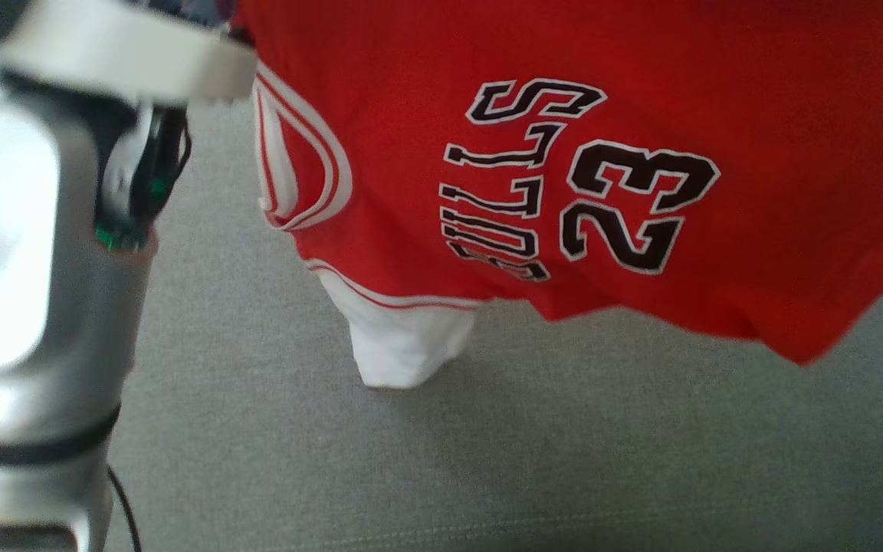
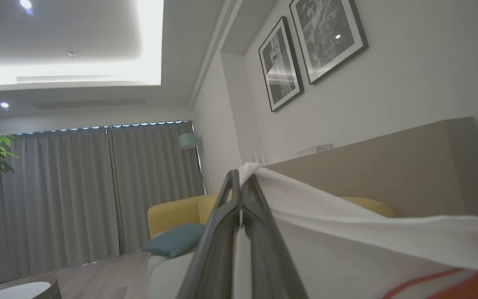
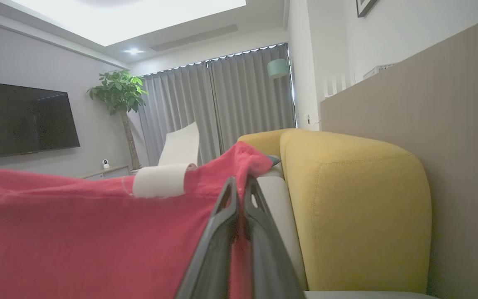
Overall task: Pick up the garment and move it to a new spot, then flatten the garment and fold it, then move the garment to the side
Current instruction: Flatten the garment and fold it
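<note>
The garment [image 1: 641, 192] is a red jersey with white trim and black "BULLS 23" lettering. In the head view it hangs lifted above the grey sofa seat [image 1: 487, 460], one white sleeve dangling at its lower left. My left gripper [image 2: 242, 180] is shut on the garment's white sleeve edge [image 2: 326, 216], which drapes off to the right. My right gripper [image 3: 239, 187] is shut on the garment's red edge [image 3: 98, 232], which stretches away to the left. My pale left forearm [image 1: 35, 268] fills the left side of the head view.
A yellow sofa armrest [image 3: 355, 207] and a beige wall panel [image 3: 450, 124] stand to the right of my right gripper. A teal cushion [image 2: 176, 243] lies on the sofa. Beyond are grey curtains [image 2: 98, 187], a potted plant [image 3: 118, 91] and a wall television [image 3: 23, 120].
</note>
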Motion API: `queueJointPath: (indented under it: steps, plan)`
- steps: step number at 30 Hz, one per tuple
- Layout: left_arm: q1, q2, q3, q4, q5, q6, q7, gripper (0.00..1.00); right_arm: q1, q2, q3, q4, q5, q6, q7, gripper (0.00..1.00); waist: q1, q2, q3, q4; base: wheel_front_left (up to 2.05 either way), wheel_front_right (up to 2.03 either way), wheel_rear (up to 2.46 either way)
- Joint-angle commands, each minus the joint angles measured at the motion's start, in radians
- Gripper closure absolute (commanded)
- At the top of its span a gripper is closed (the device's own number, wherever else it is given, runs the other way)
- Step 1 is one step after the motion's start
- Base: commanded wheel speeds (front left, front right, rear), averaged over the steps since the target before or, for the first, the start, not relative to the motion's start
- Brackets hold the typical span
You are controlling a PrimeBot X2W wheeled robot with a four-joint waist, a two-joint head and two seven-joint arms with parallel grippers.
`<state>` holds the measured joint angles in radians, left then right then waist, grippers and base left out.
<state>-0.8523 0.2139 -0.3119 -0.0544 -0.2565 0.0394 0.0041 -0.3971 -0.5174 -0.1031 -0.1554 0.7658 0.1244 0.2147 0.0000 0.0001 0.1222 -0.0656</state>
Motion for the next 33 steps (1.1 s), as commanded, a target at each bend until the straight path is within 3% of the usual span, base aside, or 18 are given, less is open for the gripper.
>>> queueJointPath:
  steps: [1, 8, 15, 22, 26, 33]
  plan:
    - [-0.075, 0.025, 0.035, 0.005, -0.006, -0.005, 0.004, 1.0, -0.05, -0.016, 0.016, -0.014, 0.003, 0.006, 0.009, 1.0, 0.0, -0.0001, 0.017, -0.003, 0.0, 0.0, 0.0]
    - [-0.285, -0.027, 0.045, 0.406, -0.027, -0.035, -0.1, 1.0, -0.326, 0.052, 0.18, 0.228, 0.009, 0.006, -0.052, 1.0, 0.0, -0.0001, 0.077, -0.025, 0.0, 0.0, 0.0]
    - [-0.501, -0.052, 0.063, 0.734, -0.018, -0.036, -0.23, 1.0, -0.624, 0.139, 0.349, 0.527, -0.006, 0.006, -0.252, 1.0, 0.0, -0.0001, 0.099, -0.045, 0.0, 0.0, 0.0]
    - [-0.576, -0.104, 0.091, 0.962, -0.047, -0.021, -0.261, 1.0, -0.783, 0.187, 0.548, 0.812, 0.003, 0.006, -0.414, 1.0, 0.0, -0.0001, 0.163, -0.009, 0.0, 0.0, 0.0]
    - [-0.547, -0.136, 0.107, 1.078, -0.08, -0.012, -0.265, 1.0, -0.819, 0.225, 0.658, 0.957, 0.02, 0.006, -0.441, 1.0, 0.0, -0.0001, 0.222, 0.013, 0.0, 0.0, 0.0]
    - [-0.484, -0.157, 0.119, 1.144, -0.11, -0.021, -0.266, 1.0, -0.841, 0.266, 0.776, 1.059, 0.078, 0.006, -0.464, 1.0, 0.0, -0.0001, 0.315, 0.022, 0.0, 0.0, 0.0]
